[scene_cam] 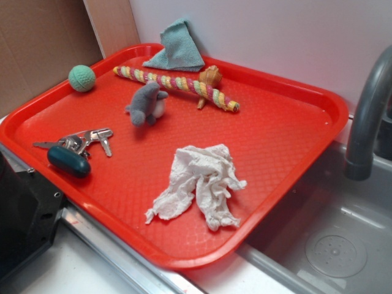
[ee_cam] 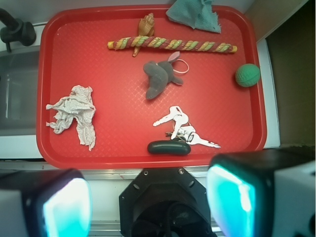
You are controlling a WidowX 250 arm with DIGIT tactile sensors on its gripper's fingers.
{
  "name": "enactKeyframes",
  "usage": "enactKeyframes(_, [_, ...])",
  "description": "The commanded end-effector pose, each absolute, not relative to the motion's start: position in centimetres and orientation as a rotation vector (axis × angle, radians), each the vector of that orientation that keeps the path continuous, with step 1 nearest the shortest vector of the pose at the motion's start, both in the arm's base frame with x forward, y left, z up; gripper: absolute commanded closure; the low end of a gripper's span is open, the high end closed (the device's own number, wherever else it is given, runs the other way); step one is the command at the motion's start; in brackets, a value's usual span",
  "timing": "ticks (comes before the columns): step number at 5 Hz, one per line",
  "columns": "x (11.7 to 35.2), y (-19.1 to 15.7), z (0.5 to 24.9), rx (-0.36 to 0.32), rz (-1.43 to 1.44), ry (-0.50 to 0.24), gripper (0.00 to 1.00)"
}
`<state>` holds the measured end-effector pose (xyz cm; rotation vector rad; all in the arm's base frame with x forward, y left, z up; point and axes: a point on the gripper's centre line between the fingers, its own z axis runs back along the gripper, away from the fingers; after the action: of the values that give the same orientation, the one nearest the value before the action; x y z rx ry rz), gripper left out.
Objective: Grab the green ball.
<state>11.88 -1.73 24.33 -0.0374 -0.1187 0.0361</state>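
We are seeing the matte, finely textured green ball (ee_cam: 247, 75) sitting alone near a corner of the dimpled red tray (ee_cam: 98, 148), apart from the striped twisted rope (ee_cam: 173, 44), grey plush toy (ee_cam: 159, 78) and keys (ee_cam: 180, 127), while our gripper (ee_cam: 148, 202) is hanging spread wide, holding nothing.

Likely a kitchen: steel sink (scene_cam: 331, 245), faucet (scene_cam: 367, 116).

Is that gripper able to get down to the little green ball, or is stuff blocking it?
Probably yes. The green ball sits alone by the tray's edge, nothing on or touching it, and the open gripper hangs high above the tray's near side.
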Motion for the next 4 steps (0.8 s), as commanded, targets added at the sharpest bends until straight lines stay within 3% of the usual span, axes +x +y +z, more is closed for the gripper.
enactKeyframes(1, [11.9, -1.7, 24.3, -0.037, 0.036, -0.119, 0.00])
enactKeyframes(2, [12.9, 2.9, 19.5, 0.052, 0.254, -0.018, 0.00])
enactKeyframes(3, [15.2, 6.1, 17.5, 0.060, 0.505, -0.075, 0.00])
enactKeyframes(4, [18.8, 9.7, 15.3, -0.058, 0.753, -0.237, 0.00])
